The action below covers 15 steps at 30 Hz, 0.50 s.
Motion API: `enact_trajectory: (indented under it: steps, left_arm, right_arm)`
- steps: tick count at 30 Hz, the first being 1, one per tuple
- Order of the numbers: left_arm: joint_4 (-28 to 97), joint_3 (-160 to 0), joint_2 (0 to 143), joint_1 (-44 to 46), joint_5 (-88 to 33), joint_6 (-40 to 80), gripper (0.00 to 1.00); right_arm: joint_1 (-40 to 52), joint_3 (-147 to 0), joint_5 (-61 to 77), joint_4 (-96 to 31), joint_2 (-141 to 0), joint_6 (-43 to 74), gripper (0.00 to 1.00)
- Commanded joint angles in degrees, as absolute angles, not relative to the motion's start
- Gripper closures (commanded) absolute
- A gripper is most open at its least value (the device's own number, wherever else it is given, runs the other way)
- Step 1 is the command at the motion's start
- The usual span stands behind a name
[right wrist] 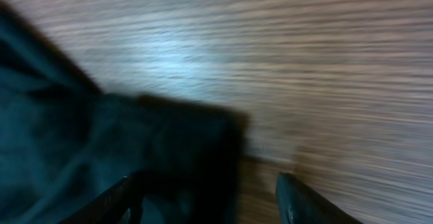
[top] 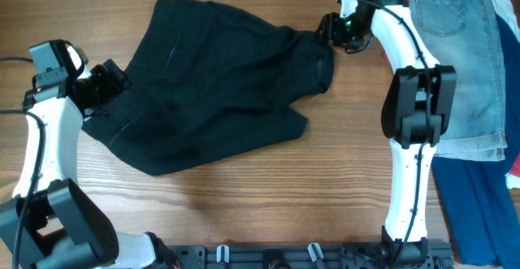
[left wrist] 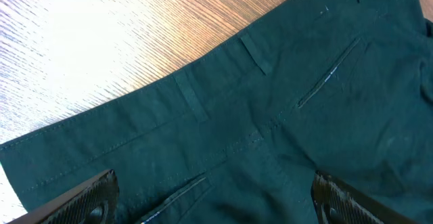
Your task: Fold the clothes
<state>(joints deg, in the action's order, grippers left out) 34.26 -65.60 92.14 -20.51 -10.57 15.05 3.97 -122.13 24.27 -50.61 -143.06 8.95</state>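
Note:
The black garment (top: 215, 82) lies spread and rumpled on the wooden table. In the left wrist view its waistband, belt loops and a welt pocket (left wrist: 270, 102) fill the frame. My left gripper (top: 104, 82) is open over the garment's left waistband edge, its fingers (left wrist: 213, 197) wide apart with cloth between them. My right gripper (top: 331, 29) is open at the garment's upper right corner. In the blurred right wrist view one finger is over the black cloth (right wrist: 122, 156) and the other over bare wood, the fingers (right wrist: 206, 197) apart.
Light-blue denim shorts (top: 459, 49) lie at the right edge. A dark blue cloth (top: 479, 204) lies below them, with a red cloth (top: 515, 171) at the far right. The table's front rail (top: 309, 257) runs along the bottom.

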Motion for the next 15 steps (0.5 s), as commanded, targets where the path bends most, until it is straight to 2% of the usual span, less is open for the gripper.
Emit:
enact_trajectory:
  steps: [1, 3, 7, 9, 11, 12, 15]
  left_arm:
    - [34.06, -65.36, 91.61, -20.34, -10.44, 13.69, 0.09]
    - [34.06, -65.36, 91.61, -20.34, -10.44, 13.69, 0.09]
    - [34.09, -65.36, 91.61, -20.34, -10.46, 13.69, 0.09]
    - [34.09, -65.36, 91.61, -20.34, -10.46, 13.72, 0.09]
    - [34.09, -65.36, 91.61, -20.34, -10.46, 13.72, 0.09]
    - [34.15, -65.36, 91.61, -20.34, -10.46, 13.72, 0.09]
    - [34.52, -65.36, 91.61, -20.34, -10.46, 13.72, 0.09]
  right_arm:
    - [4.71, -122.48, 28.36, -50.41, -141.53, 9.65, 0.32]
    - [5.28, -122.17, 28.38, -49.91, -141.71, 9.63, 0.31]
    - [6.92, -122.15, 27.68, -46.06, -143.06, 9.17, 0.45]
    - [7.44, -122.15, 24.49, -42.04, -143.61, 10.22, 0.62]
    - [7.44, -122.15, 23.51, -39.03, -143.81, 11.14, 0.85]
    - [7.27, -122.15, 23.53, -38.17, -143.81, 11.20, 0.94]
    - [6.90, -122.15, 23.49, -38.26, -143.81, 11.70, 0.96]
